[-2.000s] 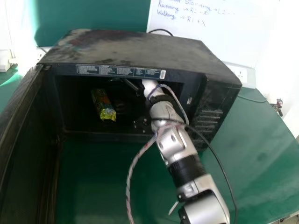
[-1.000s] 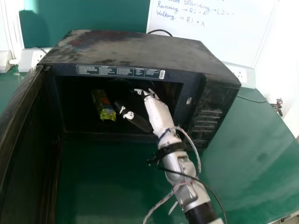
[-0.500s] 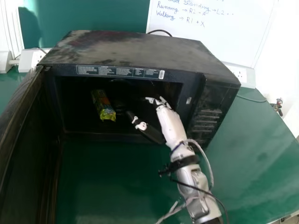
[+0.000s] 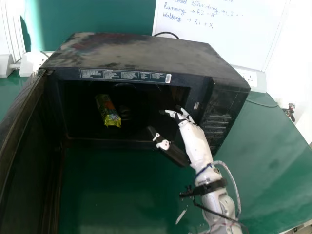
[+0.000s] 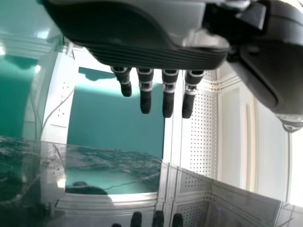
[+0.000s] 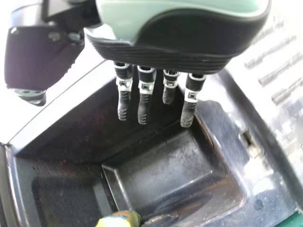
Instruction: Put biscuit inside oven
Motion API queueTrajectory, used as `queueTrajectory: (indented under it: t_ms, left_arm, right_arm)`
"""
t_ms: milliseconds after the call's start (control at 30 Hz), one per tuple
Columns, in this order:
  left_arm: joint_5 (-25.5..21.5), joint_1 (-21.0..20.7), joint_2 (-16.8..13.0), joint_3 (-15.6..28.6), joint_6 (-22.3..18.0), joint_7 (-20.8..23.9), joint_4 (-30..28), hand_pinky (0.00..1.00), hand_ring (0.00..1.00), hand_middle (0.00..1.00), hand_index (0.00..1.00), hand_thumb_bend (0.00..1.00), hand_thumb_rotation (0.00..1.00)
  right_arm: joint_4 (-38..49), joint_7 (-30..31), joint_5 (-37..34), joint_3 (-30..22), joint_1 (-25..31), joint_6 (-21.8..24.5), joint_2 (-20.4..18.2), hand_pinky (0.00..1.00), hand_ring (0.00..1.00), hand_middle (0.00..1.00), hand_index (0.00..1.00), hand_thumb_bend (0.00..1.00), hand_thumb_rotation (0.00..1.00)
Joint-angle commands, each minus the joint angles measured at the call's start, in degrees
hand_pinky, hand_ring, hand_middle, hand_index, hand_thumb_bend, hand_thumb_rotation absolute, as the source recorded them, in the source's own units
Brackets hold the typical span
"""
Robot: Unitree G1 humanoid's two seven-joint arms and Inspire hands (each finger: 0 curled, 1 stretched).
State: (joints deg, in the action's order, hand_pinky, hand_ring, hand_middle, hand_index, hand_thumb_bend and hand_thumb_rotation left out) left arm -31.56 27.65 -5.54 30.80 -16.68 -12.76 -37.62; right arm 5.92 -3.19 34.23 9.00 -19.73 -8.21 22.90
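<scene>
While a biscuit packet (image 4: 108, 111) in yellow, green and orange wrap lies inside the black oven (image 4: 146, 53), toward the robot's left of the cavity, the right hand (image 4: 195, 141) is at the opening's right side, well apart from it. The packet's long axis runs from the back toward the mouth, its near end slanting a little to the right. From the fingers, it lies off to the left, on the thumb's side, with open space between. The right hand is the nearer one: its fingers are straight, its thumb spread wide, and it holds nothing. The left hand (image 5: 142, 38), in its own wrist view, has straight fingers and is empty too. The cavity is dark, so depth is hard to judge, but the right fingertips appear to be about level with the mouth. With the packet in place, the next move probably calls for backing out toward the near right, away from it; a leftward swing could nudge its near end.
</scene>
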Motion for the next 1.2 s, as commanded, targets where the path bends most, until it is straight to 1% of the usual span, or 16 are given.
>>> queueTrajectory:
  t_ms: [0,200,333,500,600,733,867,933,1033,1167]
  left_arm:
    - [0.24,0.32,-0.40,0.75,-0.02,0.51,0.17,1.00,0.93,0.93,0.90,0.95,0.97]
    - [-0.42,0.27,-0.65,0.90,-0.22,0.23,0.66,1.00,0.93,0.93,0.90,0.95,0.97]
    - [-0.10,0.28,-0.64,0.97,-0.34,0.30,0.74,0.99,0.93,0.93,0.90,0.95,0.97]
    - [-0.49,0.23,-0.89,1.16,-0.29,0.14,0.99,1.00,0.93,0.93,0.90,0.95,0.97]
    - [-0.55,0.20,-0.94,1.21,-0.24,0.21,1.13,1.00,0.93,0.93,0.90,0.95,0.97]
    - [-0.65,0.09,-1.42,1.54,-0.46,-0.12,1.71,0.99,0.93,0.93,0.91,0.95,0.97]
    - [-1.09,-0.25,-1.97,1.88,-0.68,-0.70,2.55,1.00,0.94,0.93,0.90,0.94,0.98]
    - [-1.46,-0.47,-2.14,2.00,-0.62,-1.00,2.90,1.00,0.94,0.93,0.91,0.94,0.98]
    - [-1.65,-0.73,-2.24,2.19,-0.36,-1.06,3.13,1.00,0.94,0.93,0.91,0.94,0.98]
    - [-1.72,-1.11,-2.30,2.41,-0.37,-1.24,3.80,1.00,0.93,0.93,0.90,0.93,0.99]
  right_arm:
    - [2.32,0.74,-0.72,-1.03,2.17,0.15,0.18,0.78,0.86,0.85,0.82,0.84,0.82]
    - [5.41,1.39,-2.93,-3.55,5.84,-0.79,0.43,0.81,0.86,0.86,0.83,0.85,0.83]
    - [7.09,1.74,-3.92,-5.50,8.14,-1.67,1.13,0.80,0.86,0.86,0.84,0.86,0.86]
    - [8.12,2.52,-6.74,-8.37,10.52,-2.84,1.39,0.83,0.87,0.86,0.84,0.86,0.84]
    - [8.68,2.95,-7.66,-10.23,11.70,-2.95,1.95,0.84,0.87,0.86,0.85,0.86,0.85]
    - [10.71,4.65,-11.59,-13.83,13.59,-1.71,2.03,0.84,0.88,0.87,0.85,0.85,0.87]
    - [13.07,6.01,-16.12,-16.91,15.74,-0.94,1.31,0.79,0.86,0.85,0.84,0.86,0.85]
    - [14.64,6.98,-18.15,-18.01,17.08,-0.68,1.24,0.78,0.87,0.86,0.84,0.86,0.84]
    - [18.08,8.37,-20.25,-19.73,19.53,0.82,1.11,0.80,0.88,0.88,0.85,0.86,0.86]
    - [20.75,8.53,-22.47,-21.80,21.66,1.19,0.23,0.78,0.85,0.86,0.84,0.85,0.89]
